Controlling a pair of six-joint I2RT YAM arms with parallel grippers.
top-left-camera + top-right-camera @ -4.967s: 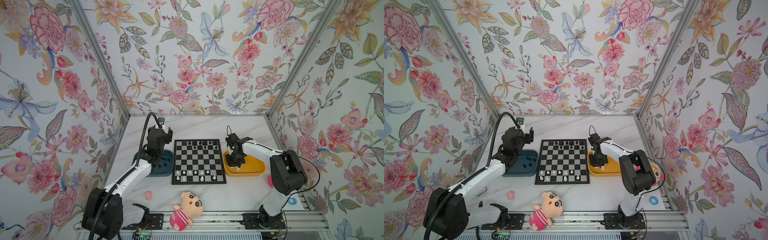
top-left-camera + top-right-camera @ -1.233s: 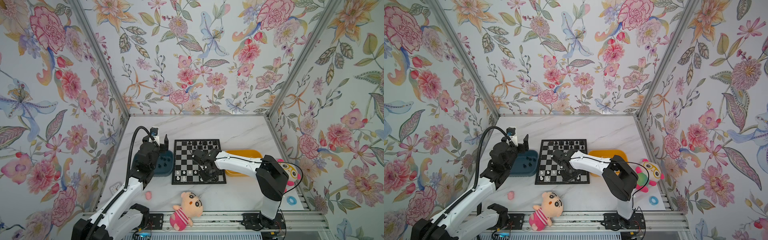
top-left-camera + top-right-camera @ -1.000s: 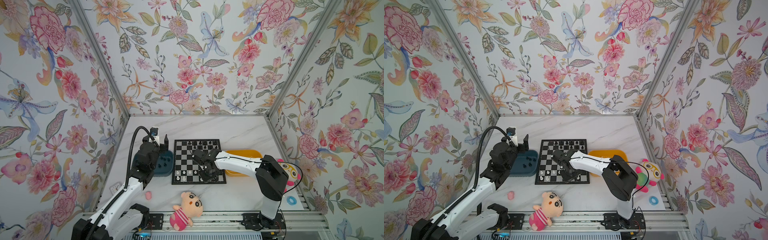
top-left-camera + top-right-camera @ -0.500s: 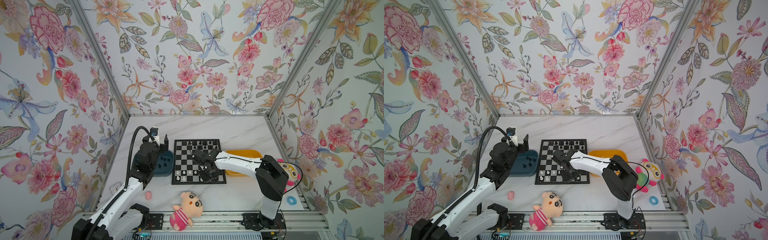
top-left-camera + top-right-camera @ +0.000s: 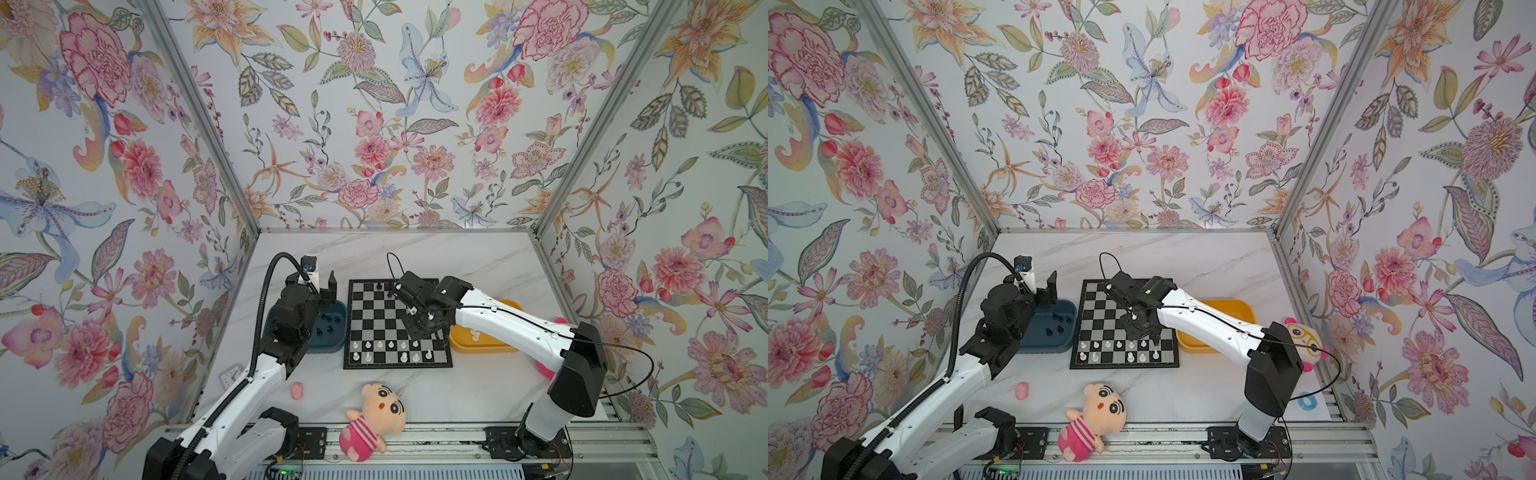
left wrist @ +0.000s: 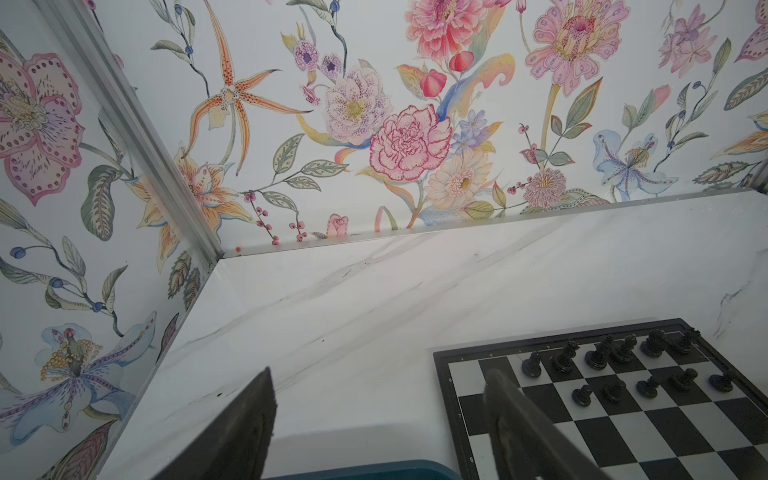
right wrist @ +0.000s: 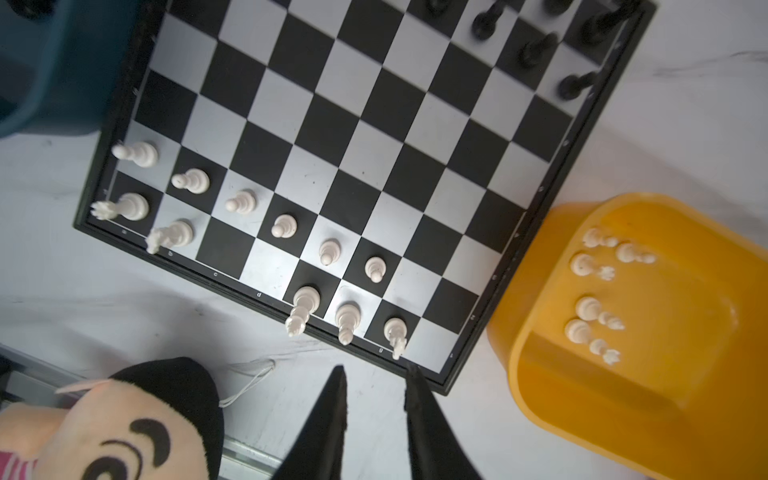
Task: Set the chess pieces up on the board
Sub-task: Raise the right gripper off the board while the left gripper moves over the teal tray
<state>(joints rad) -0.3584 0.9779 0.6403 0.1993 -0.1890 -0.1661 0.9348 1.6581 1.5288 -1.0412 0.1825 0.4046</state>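
The right gripper [image 7: 374, 370] is hanging slightly parted and empty over the board [image 7: 361, 137], near 11 white chess pieces [image 7: 347, 318] standing in its 2 near rows; 5 more are lying in the yellow tray [image 7: 540, 395]. The left gripper [image 6: 378, 374] is gaping wide, empty, above the blue tray [image 6: 374, 471]

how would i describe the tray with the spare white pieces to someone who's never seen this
Find the chessboard in the middle of the marble table. The yellow tray sits just right of it in both top views. Unlike the blue tray on the board's other side, it holds loose white pieces.
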